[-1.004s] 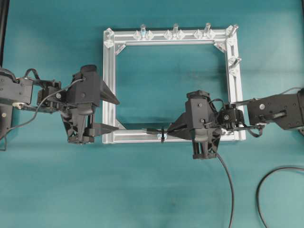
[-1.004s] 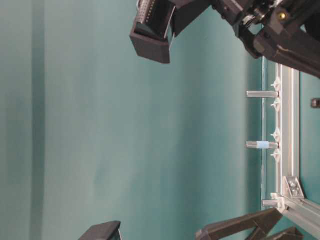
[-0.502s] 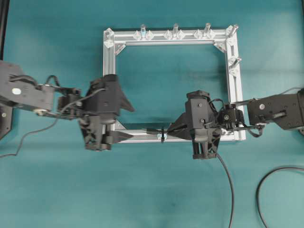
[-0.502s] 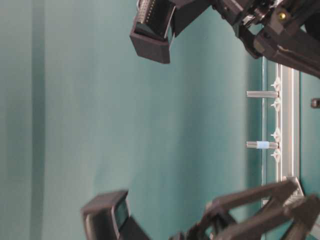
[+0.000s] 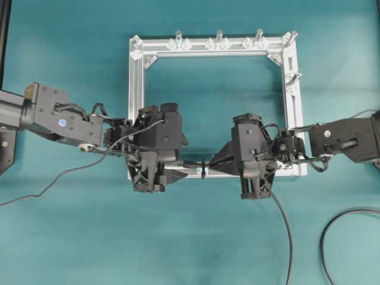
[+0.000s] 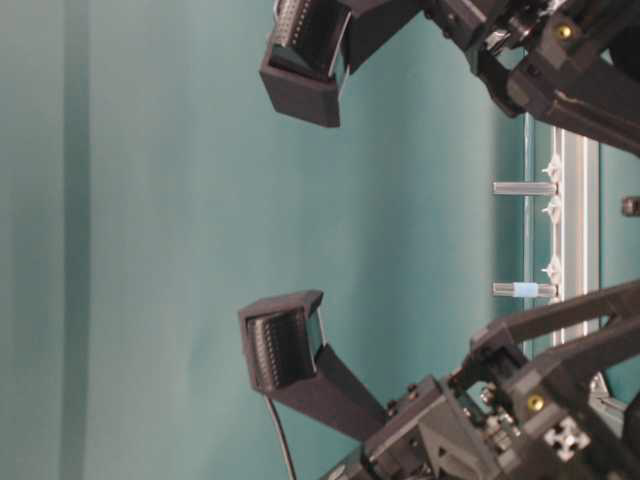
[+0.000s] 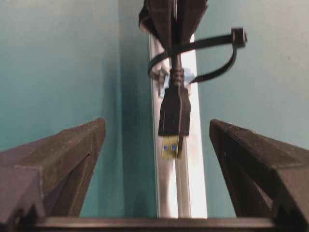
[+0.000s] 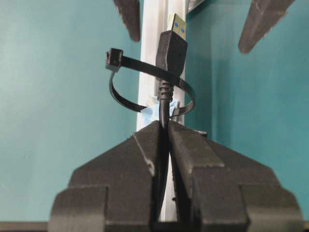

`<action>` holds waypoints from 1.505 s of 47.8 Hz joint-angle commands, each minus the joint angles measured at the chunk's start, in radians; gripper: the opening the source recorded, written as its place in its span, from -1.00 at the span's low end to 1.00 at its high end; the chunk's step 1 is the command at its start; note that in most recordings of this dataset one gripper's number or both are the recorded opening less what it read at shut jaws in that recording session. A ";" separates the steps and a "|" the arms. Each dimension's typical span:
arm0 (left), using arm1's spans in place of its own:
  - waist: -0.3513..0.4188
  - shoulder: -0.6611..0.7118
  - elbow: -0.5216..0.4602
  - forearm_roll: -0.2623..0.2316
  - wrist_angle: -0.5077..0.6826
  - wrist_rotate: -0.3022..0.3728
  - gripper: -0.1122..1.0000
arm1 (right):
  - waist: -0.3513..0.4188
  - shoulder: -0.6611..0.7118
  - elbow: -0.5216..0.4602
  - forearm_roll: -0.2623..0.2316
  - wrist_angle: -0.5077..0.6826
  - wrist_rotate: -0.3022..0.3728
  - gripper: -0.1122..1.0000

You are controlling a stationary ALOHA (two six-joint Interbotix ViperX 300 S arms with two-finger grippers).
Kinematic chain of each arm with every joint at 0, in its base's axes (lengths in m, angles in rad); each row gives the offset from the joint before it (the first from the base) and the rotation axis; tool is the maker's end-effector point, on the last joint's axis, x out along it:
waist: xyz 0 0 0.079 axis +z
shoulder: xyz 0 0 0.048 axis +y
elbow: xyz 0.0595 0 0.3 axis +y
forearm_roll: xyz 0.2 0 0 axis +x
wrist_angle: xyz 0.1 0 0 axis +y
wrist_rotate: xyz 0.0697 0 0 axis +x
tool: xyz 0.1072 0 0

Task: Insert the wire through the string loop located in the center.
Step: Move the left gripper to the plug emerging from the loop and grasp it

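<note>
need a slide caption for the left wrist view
Open left gripper faces the wire, its plug already through the string loop on the frame bar.

Wire (image 8: 169, 72) through string loop (image 8: 145, 92), between end effectors.

One camera looked straight down from high up, and another sat low, turned sideways. Each wrist camera looked closely along its pincer, and both saw the string loop (image 7: 193, 55) from opposite sides.
</note>
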 commanded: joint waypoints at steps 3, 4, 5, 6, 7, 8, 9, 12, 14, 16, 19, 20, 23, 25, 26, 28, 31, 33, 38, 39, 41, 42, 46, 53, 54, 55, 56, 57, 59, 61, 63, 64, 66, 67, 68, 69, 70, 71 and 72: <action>-0.003 0.000 -0.025 0.005 -0.012 0.003 0.80 | -0.003 -0.014 -0.012 0.000 -0.006 -0.003 -0.69; -0.003 0.005 -0.025 0.005 -0.012 0.003 0.80 | -0.003 -0.014 -0.012 0.000 -0.006 -0.003 -0.69; -0.003 0.008 -0.023 0.005 -0.012 0.003 0.80 | -0.003 -0.014 -0.011 -0.002 -0.006 -0.003 -0.69; -0.003 0.011 -0.023 0.005 -0.012 0.003 0.80 | -0.003 -0.014 -0.011 0.000 -0.006 -0.003 -0.69; -0.003 0.014 -0.023 0.005 -0.012 0.002 0.80 | -0.002 -0.014 -0.011 -0.002 -0.006 -0.003 -0.69; -0.003 0.018 -0.023 0.005 -0.012 0.002 0.80 | -0.003 -0.014 -0.011 -0.002 -0.006 -0.003 -0.69; -0.003 0.021 -0.023 0.005 -0.012 0.002 0.80 | -0.003 -0.014 -0.011 -0.002 -0.006 -0.003 -0.69; -0.003 0.029 -0.025 0.005 -0.012 0.002 0.80 | -0.003 -0.014 -0.011 -0.002 -0.006 -0.003 -0.69; -0.003 0.034 -0.025 0.006 -0.012 0.002 0.80 | -0.003 -0.014 -0.011 -0.002 -0.008 -0.003 -0.69; -0.003 0.037 -0.026 0.006 -0.012 0.002 0.80 | -0.003 -0.014 -0.011 0.000 -0.006 -0.003 -0.69; -0.003 0.037 -0.026 0.006 -0.012 0.002 0.80 | -0.003 -0.014 -0.012 -0.002 -0.008 -0.003 -0.69; -0.003 0.037 -0.026 0.006 -0.014 0.002 0.80 | -0.003 -0.014 -0.011 -0.002 -0.006 -0.003 -0.69; -0.003 0.035 -0.028 0.006 -0.012 0.002 0.80 | -0.003 -0.014 -0.011 -0.002 -0.008 -0.003 -0.69; -0.003 0.035 -0.029 0.006 -0.012 0.002 0.80 | -0.003 -0.014 -0.011 -0.002 -0.006 -0.003 -0.69; -0.003 0.035 -0.031 0.006 -0.012 0.002 0.80 | -0.003 -0.014 -0.011 0.000 -0.006 -0.003 -0.69; -0.003 0.037 -0.035 0.006 -0.012 0.002 0.80 | -0.003 -0.014 -0.012 -0.002 -0.008 -0.003 -0.69; -0.003 0.037 -0.043 0.006 -0.012 0.000 0.80 | -0.003 -0.014 -0.011 -0.002 -0.008 -0.003 -0.69; -0.003 0.037 -0.049 0.006 -0.012 0.000 0.80 | -0.003 -0.014 -0.011 -0.002 -0.008 -0.003 -0.69; -0.005 0.041 -0.063 0.006 -0.012 -0.002 0.79 | -0.003 -0.014 -0.011 -0.002 -0.009 -0.003 -0.69; -0.003 0.043 -0.064 0.006 -0.012 -0.003 0.79 | -0.003 -0.014 -0.011 -0.002 -0.009 -0.003 -0.69; -0.005 0.048 -0.069 0.006 -0.012 -0.005 0.78 | -0.003 -0.012 -0.011 0.000 -0.009 -0.003 -0.69; -0.005 0.049 -0.069 0.006 -0.012 -0.005 0.77 | -0.003 -0.011 -0.011 -0.002 -0.009 -0.003 -0.69; -0.012 0.055 -0.072 0.006 -0.012 -0.003 0.64 | -0.003 -0.011 -0.011 -0.002 -0.009 -0.003 -0.69; -0.029 0.052 -0.067 0.006 -0.012 -0.003 -0.07 | -0.003 -0.011 -0.011 -0.002 -0.009 -0.003 -0.69; -0.032 0.052 -0.066 0.006 -0.012 -0.003 -0.18 | -0.003 -0.011 -0.011 -0.002 -0.011 -0.003 -0.69; -0.035 0.052 -0.064 0.006 -0.012 -0.003 -0.29 | -0.003 -0.011 -0.011 -0.002 -0.011 -0.003 -0.69; -0.037 0.052 -0.063 0.006 -0.012 -0.003 -0.41 | -0.003 -0.012 -0.011 -0.002 -0.011 -0.003 -0.69; -0.041 0.051 -0.060 0.006 -0.012 -0.005 -0.46 | -0.003 -0.011 -0.012 -0.002 -0.009 -0.003 -0.69; -0.048 0.049 -0.057 0.006 -0.012 -0.005 -0.45 | -0.003 -0.011 -0.011 0.000 -0.009 -0.003 -0.69; -0.052 0.049 -0.054 0.006 -0.012 -0.005 -0.45 | -0.003 -0.011 -0.011 -0.002 -0.009 -0.003 -0.69; -0.055 0.049 -0.051 0.006 -0.012 -0.006 -0.45 | -0.003 -0.011 -0.011 -0.002 -0.006 -0.003 -0.69; -0.057 0.049 -0.049 0.006 -0.012 -0.006 -0.45 | -0.003 -0.011 -0.011 -0.002 -0.005 -0.003 -0.69; -0.058 0.048 -0.048 0.006 -0.009 -0.006 -0.45 | -0.003 -0.011 -0.011 -0.002 -0.006 -0.003 -0.69; -0.058 0.048 -0.046 0.006 -0.008 -0.006 -0.45 | -0.003 -0.011 -0.011 -0.002 -0.006 -0.003 -0.69; -0.058 0.048 -0.046 0.006 -0.008 -0.006 -0.45 | -0.003 -0.011 -0.011 -0.002 -0.005 -0.003 -0.69; -0.058 0.044 -0.044 0.006 -0.009 -0.006 -0.45 | -0.003 -0.011 -0.011 -0.002 -0.006 -0.003 -0.69; -0.058 0.041 -0.043 0.006 -0.008 -0.006 -0.45 | -0.002 -0.011 -0.011 -0.002 -0.005 -0.003 -0.69; -0.058 0.040 -0.041 0.006 -0.008 -0.006 -0.45 | -0.003 -0.011 -0.011 -0.002 -0.006 -0.003 -0.69; -0.058 0.040 -0.040 0.006 -0.008 -0.006 -0.46 | -0.003 -0.011 -0.011 -0.002 -0.009 -0.003 -0.69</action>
